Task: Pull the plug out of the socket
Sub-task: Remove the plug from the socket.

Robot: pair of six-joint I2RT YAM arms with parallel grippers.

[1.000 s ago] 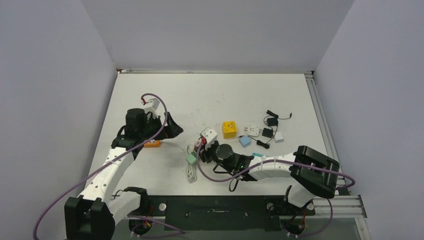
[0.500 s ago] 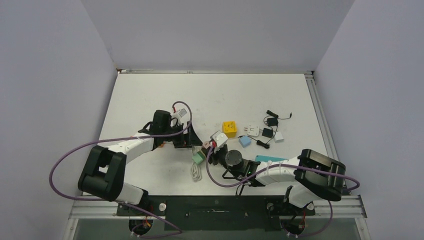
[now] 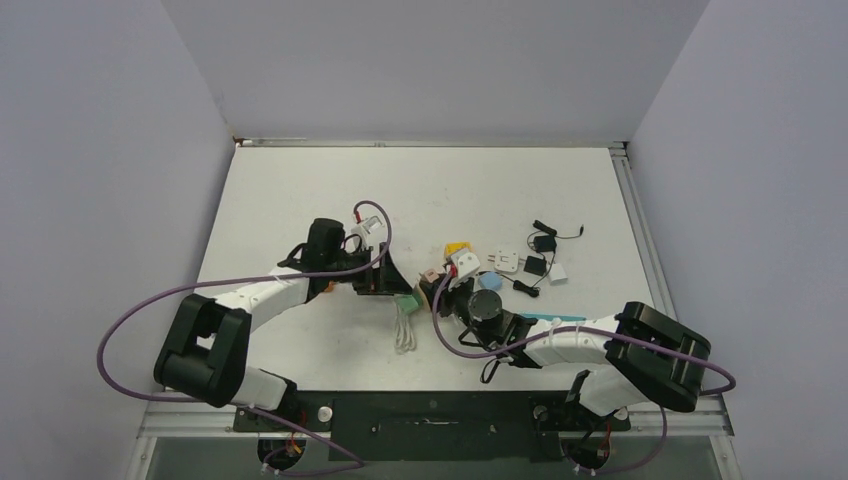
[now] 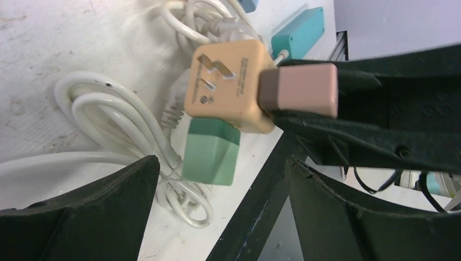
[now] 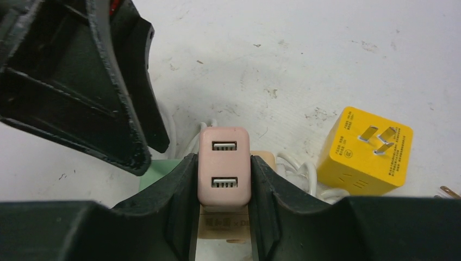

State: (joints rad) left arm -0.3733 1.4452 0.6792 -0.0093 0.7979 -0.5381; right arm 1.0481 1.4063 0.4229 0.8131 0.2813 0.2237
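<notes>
A pink USB plug sits in a tan cube socket. My right gripper is shut on the pink plug, one finger on each side of it, and holds the cluster tilted just above the table. A green plug with a coiled white cable is also stuck in the tan cube. My left gripper is open, its fingertips on either side of the green plug and a little short of it, not touching. In the top view the two grippers meet at the table's middle, left and right.
A yellow cube socket lies just right of the pink plug. A blue adapter, a white adapter, black chargers and a teal box lie to the right. The white cable trails toward the near edge.
My left arm swung right from the left side to the green plug. My right gripper carried the tan socket, with both plugs in it, to the right and slightly farther away.
</notes>
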